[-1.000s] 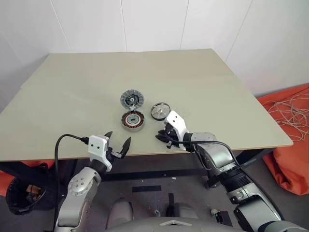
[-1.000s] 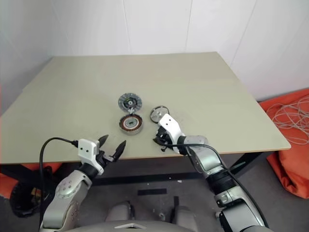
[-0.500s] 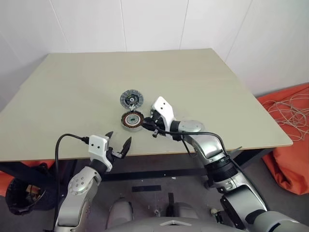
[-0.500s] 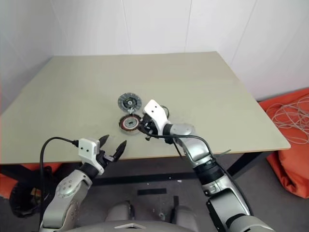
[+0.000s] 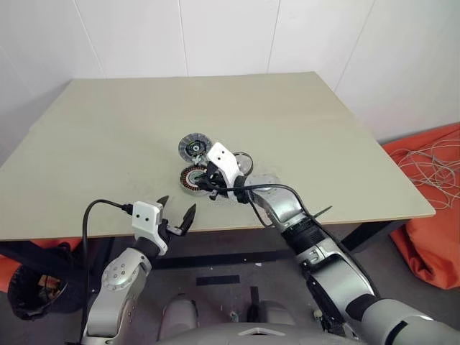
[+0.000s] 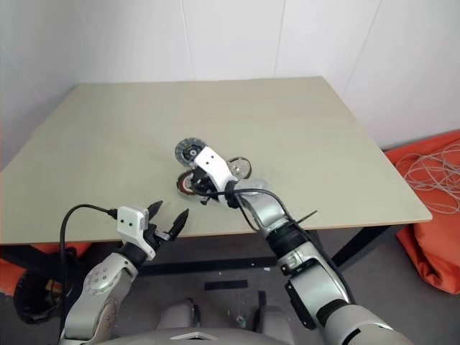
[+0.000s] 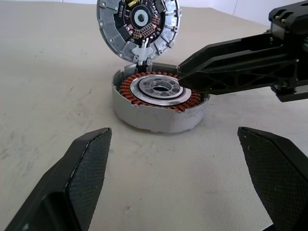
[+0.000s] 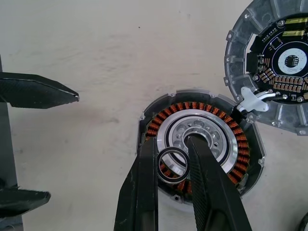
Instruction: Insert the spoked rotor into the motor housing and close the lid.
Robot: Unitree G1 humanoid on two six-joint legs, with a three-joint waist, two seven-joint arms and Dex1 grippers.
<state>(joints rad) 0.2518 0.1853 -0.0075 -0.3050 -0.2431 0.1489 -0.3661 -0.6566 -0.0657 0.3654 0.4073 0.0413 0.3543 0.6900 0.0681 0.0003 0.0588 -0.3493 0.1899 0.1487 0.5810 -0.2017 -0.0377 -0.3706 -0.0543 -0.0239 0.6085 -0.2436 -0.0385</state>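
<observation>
While the table carries the parts: everything sits near its middle, toward the robot's edge.
Motor housing (image 8: 202, 144): round silver-grey cup on the table (image 5: 108, 136), open side up, copper windings ringing a silver hub with small holes.
Lid (image 7: 138, 24): round disc with a dark circuit face, lying just beyond the housing at about 12 o'clock from it in the head views, joined to it by short white wires; the two rims touch or nearly touch.
Small ring (image 8: 173, 165): thin dark loop, pinched between the right gripper's fingers directly over the housing's windings and hub edge.
Right gripper (image 8: 173, 178): fingers drawn close, clamped on the small ring, tips over the housing's top; whether they touch the housing itself cannot be told.
Spoked wheel (image 5: 244, 162): round part at roughly 3 o'clock from the housing, partly hidden behind the right wrist.
Left gripper (image 5: 177, 213): fingers spread wide, holding nothing, at about 6 o'clock from the housing, over the table's near edge and well apart from the parts.
</observation>
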